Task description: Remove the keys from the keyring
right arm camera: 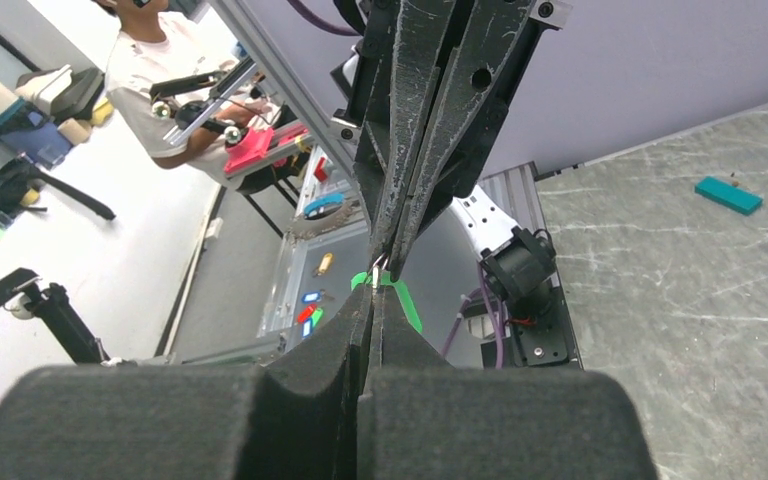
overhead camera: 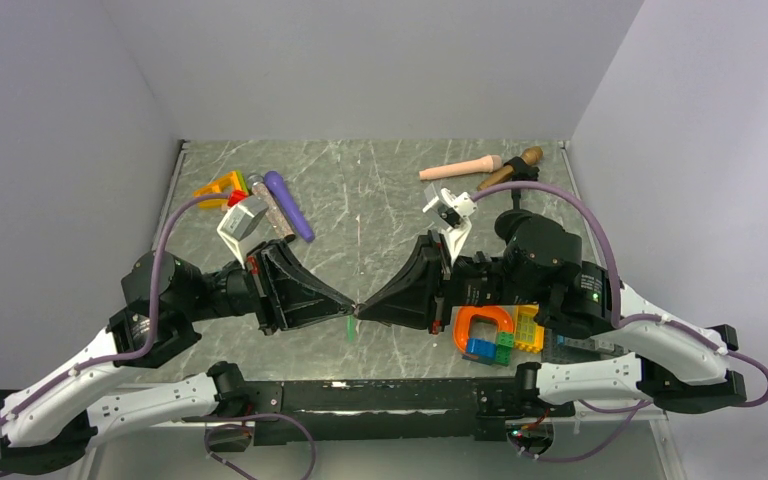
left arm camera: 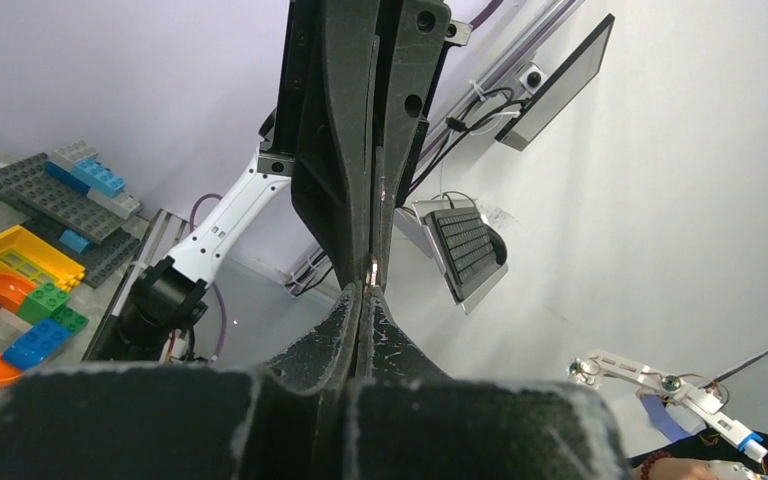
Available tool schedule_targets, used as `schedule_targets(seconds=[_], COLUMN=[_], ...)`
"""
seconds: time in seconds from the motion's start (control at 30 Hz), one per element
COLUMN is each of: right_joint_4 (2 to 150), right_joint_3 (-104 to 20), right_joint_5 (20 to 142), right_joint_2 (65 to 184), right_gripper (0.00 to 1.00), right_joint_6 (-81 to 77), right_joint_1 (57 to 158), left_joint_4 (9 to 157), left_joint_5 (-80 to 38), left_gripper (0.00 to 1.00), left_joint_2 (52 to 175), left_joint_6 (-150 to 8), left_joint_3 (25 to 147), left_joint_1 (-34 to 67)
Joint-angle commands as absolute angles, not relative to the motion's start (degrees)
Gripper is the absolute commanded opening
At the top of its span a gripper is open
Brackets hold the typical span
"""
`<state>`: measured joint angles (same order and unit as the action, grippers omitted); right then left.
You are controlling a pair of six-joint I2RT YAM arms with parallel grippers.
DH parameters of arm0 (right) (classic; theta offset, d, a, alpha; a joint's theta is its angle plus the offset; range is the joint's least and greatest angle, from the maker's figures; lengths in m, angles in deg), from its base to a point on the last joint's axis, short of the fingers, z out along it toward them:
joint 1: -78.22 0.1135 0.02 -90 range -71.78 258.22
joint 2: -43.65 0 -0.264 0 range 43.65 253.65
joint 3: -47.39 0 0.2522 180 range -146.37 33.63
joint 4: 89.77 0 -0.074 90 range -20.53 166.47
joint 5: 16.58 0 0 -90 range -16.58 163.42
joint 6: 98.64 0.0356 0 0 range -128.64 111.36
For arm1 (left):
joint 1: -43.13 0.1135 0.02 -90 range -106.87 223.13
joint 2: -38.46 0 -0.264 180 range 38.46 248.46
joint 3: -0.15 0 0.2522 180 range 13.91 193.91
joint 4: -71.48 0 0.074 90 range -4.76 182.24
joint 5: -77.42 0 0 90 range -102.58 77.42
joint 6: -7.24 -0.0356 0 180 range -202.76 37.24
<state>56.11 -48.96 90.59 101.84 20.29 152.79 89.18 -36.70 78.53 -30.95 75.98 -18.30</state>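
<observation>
My left gripper [overhead camera: 349,308] and right gripper [overhead camera: 363,310] meet tip to tip high over the middle of the table, both shut. A small metal keyring [right arm camera: 375,271] glints between the two pairs of tips and is pinched from both sides; it also shows in the left wrist view as the keyring [left arm camera: 375,267]. The bright green key [right arm camera: 409,306] hangs from the ring just behind the tips, and from above the green key [overhead camera: 351,328] dangles under the meeting point. A teal block [right arm camera: 728,195] lies loose on the marble table.
An orange arch [overhead camera: 482,325] and yellow, green and blue bricks sit under the right arm. A purple cylinder [overhead camera: 290,205] lies at the back left. Peach and brown pegs [overhead camera: 460,168] lie at the back right.
</observation>
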Motion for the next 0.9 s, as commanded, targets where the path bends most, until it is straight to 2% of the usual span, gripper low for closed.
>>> schedule_targets(seconds=[0.0, 0.53, 0.87], right_joint_4=[65.03, 67.33, 69.46], right_joint_3=[-52.55, -53.27, -50.73], right_joint_5=[93.51, 94.92, 88.67], right_joint_2=[102.5, 103.3, 101.76], right_gripper=[0.0, 0.0, 0.0], right_joint_6=[20.52, 20.92, 20.54], right_joint_1=[153.06, 153.02, 153.11], left_joint_4=[90.53, 79.86, 69.88], left_joint_5=[-35.29, -37.17, -28.04], left_gripper=[0.0, 0.0, 0.0], left_joint_2=[80.02, 80.96, 77.18], left_joint_6=[-30.28, -25.17, -21.89], left_joint_3=[74.63, 69.69, 64.46], left_joint_1=[-18.0, -17.95, -17.95])
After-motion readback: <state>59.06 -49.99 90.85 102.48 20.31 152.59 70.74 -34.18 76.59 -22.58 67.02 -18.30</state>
